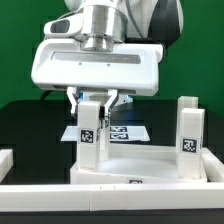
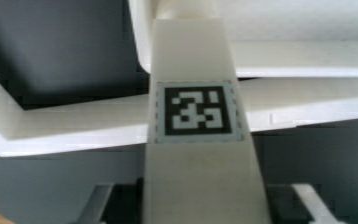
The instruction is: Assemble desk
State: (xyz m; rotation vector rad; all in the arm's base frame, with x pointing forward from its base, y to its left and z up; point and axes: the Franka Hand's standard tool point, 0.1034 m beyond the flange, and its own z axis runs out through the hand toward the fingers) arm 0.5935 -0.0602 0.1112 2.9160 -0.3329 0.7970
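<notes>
White plastic makes up the desk slab [image 1: 140, 168] at the frame's lower centre on the black tabletop [image 1: 30, 125], where the end effector [image 1: 96, 101] stands clenched on a tagged leg post [image 1: 91, 135] left of centre, another leg post [image 1: 188, 128] upright at right.

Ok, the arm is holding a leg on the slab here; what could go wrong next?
1. The gripper holds the leg post only near its top, so the post might tilt and miss its seat on the desk slab.
2. The wrist view is blocked down the middle by the post, hiding the joint.
3. The other leg stands nearby; a sideways move might bump it.
</notes>
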